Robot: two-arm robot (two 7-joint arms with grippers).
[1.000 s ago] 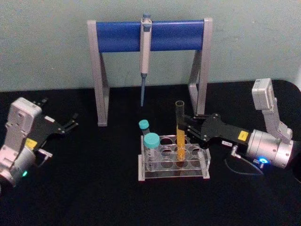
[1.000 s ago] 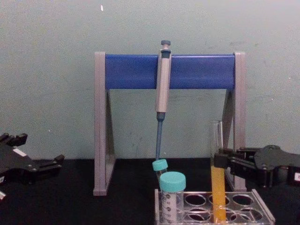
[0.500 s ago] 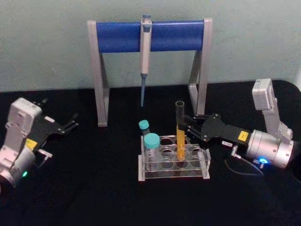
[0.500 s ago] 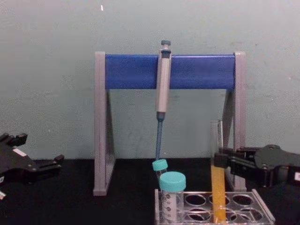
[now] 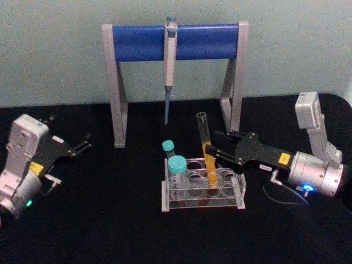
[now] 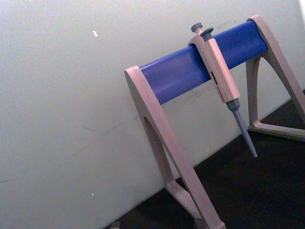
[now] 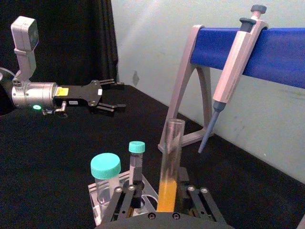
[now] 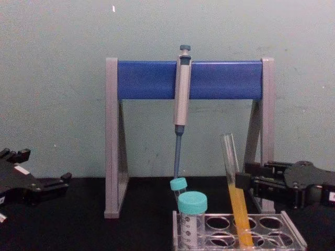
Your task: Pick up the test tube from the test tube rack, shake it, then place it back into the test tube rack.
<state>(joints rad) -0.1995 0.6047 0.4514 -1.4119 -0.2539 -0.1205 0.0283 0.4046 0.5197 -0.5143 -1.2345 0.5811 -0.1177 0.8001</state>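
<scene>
While the test tube (image 5: 206, 144) stood with its round bottom in the test tube rack (image 5: 202, 192) at lower centre of the head view, it leaned, mouth tipped toward the upper left of the frame. The right gripper (image 5: 209, 152) came in from the right edge, its jaws open around the tube at about mid-height, just above the rack and near the top of the orange-yellow liquid. In the right wrist view the fingers (image 7: 187, 196) stood apart, with a gap between the left finger and the glass.

Handling, as judged: thin, stiff glass, light, smooth-walled, so likely slippery and breakable under a hard squeeze. It was uncapped and about half full, so a tilt or vigorous shake could spill liquid. A hold at mid-height looked sensible: above the rack, well below the open mouth. A lean while the bottom sat in the hole could lever the glass against the rim; a straight vertical lift would seem safer.

Two teal-capped tubes (image 5: 177, 170) occupied the rack's left end, close beside the lift path. The pipette (image 5: 169, 60) hung on its stand (image 5: 176, 42) behind, well apart.

The left gripper (image 5: 83, 143) was parked at the left edge of the head view, jaws apart, holding nothing.
</scene>
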